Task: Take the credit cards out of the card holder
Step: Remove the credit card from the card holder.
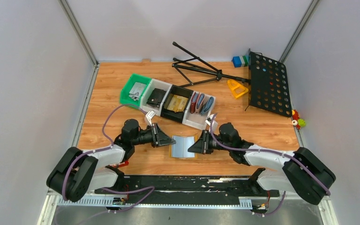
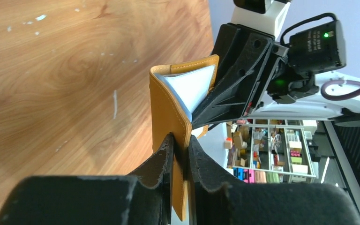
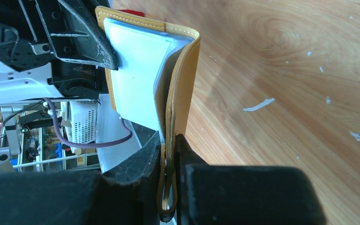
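- The card holder (image 1: 183,146) is open like a little book. It is held between the two arms, over the wooden table (image 1: 112,93). I cannot tell if it touches the wood.
- The left gripper (image 2: 180,146) is clenched on one yellow flap, right at its edge.
- The right gripper (image 3: 168,140) is clenched on the other flap in the same way.
- The pale lining (image 3: 136,79) shows between the two flaps.
- I cannot see the credit cards inside the holder. They may be tucked into pockets under the lining.
- Some flat gold-tan things (image 1: 176,103) lie in the black bin (image 1: 182,88) behind. They are too small to tell what they are.
- I think the step now is to hold the holder open so a card can come out.
- To do it well, the arms should pull the flaps apart gently. A hard tug could bend the holder or make a flap slip free.
- One gripper has to let go to reach for a card. The holder may flop shut then, so the other one should hold tight.
- The free gripper should pinch only the card's edge, not the pocket.
- Then it should slide the card straight out of the pocket.
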Robot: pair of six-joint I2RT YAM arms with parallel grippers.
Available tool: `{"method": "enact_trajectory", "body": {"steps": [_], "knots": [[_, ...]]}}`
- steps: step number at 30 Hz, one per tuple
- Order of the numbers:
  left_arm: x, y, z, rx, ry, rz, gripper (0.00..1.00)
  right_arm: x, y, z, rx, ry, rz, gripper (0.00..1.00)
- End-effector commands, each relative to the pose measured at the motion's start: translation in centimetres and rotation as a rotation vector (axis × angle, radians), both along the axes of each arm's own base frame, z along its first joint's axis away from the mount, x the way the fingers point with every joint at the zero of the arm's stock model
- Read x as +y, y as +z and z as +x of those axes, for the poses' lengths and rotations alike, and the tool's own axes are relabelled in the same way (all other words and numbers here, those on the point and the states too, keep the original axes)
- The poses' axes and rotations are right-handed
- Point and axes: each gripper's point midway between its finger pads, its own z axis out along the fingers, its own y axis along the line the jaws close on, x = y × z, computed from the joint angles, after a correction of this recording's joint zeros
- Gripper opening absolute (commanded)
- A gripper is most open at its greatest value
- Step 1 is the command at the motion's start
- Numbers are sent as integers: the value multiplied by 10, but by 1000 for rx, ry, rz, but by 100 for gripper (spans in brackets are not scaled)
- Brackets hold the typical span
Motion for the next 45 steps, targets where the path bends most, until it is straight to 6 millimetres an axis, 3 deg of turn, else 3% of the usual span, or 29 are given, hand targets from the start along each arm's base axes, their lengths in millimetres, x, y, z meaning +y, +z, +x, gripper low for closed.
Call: {"method": "enact_trajectory", "body": {"steps": [1,6,11,16,23,27,29,35,45], "knots": [[-5,-3,-2,-60,-35,-8,16,10,1,8,-61,1,27,3],[-3,-35,-2,-30,-37,100,8,9,-33,7,-11,-9,-64,10],[2,-52,0,-39,-30,205,4,3,-55,5,-6,-34,-142,20],[16,-66,3,-69,-9,350,5,-12,-60,12,-85,-68,-277,24],[18,-65,2,-77,-10,370,7,-28,-41,13,-194,-96,-343,44],[17,-63,3,-83,-11,381,7,-14,-23,0,-263,-69,-346,71],[17,-61,3,-87,-12,384,7,-4,-15,-5,-281,-52,-340,78],[17,-57,1,-92,-12,380,8,26,-8,-15,-290,23,-290,80],[16,-58,-2,-85,-18,381,11,61,-20,-21,-250,120,-251,77]]}}
